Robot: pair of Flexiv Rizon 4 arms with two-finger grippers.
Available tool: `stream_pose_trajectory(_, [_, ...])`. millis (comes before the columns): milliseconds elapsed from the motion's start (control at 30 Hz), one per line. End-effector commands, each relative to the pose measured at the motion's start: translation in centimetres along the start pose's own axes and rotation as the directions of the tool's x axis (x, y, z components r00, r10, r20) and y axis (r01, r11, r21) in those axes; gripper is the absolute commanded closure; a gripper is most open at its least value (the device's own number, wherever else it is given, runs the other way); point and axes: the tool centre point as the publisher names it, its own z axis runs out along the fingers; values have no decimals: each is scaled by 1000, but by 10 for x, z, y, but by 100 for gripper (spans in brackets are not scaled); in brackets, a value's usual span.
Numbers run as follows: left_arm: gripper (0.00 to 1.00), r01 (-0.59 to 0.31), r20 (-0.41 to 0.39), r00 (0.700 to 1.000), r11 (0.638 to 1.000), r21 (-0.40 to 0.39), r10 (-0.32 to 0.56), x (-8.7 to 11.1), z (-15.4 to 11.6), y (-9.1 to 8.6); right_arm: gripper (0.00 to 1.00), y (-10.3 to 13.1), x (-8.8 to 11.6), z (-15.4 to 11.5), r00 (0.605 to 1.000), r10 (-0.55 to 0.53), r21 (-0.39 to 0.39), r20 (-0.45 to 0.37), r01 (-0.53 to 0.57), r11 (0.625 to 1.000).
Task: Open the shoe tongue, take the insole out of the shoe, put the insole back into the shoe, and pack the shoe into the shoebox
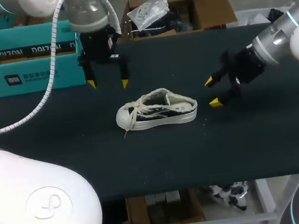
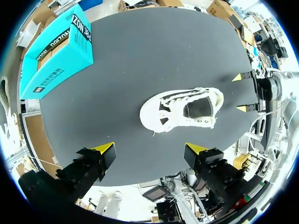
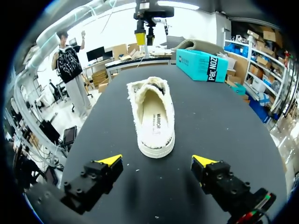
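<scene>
A white and black low sneaker point(image 1: 157, 109) lies on its sole in the middle of the dark table, toe to the left, heel to the right. Its insole point(image 3: 156, 122) shows inside the opening. My left gripper point(image 1: 108, 84) hangs open above and behind the shoe, fingers pointing down; in its wrist view the shoe point(image 2: 182, 109) lies ahead of the open left gripper point(image 2: 150, 148). My right gripper point(image 1: 212, 91) is open just right of the heel; the shoe point(image 3: 152, 114) sits ahead of this right gripper point(image 3: 157, 160), heel nearest. The teal shoebox point(image 1: 27, 58) stands at the back left.
A brown cardboard box point(image 1: 181, 11) holding a plastic bag sits behind the table's far edge. The shoebox point(image 2: 58, 51) is well off to the side of the left gripper. Bare tabletop point(image 1: 197, 150) stretches in front of the shoe.
</scene>
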Motion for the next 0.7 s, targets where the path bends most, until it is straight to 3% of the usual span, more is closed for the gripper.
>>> stream_pose_trajectory(33, [0,-7,18,1000,1000,-18,7,14,8,-8,0,-5,-2,25,1000,-10,-47,-15,9,999])
stream_pose_trajectory(333, [0,-35,21,999,998,-44,36,33,22,-17,0,1,5,67,1000,-7,-123,-25,4,992])
stream_pose_trajectory(700, [0,-56,19,998,997,-60,57,41,32,-17,0,10,6,85,1000,-9,-164,-8,8,986])
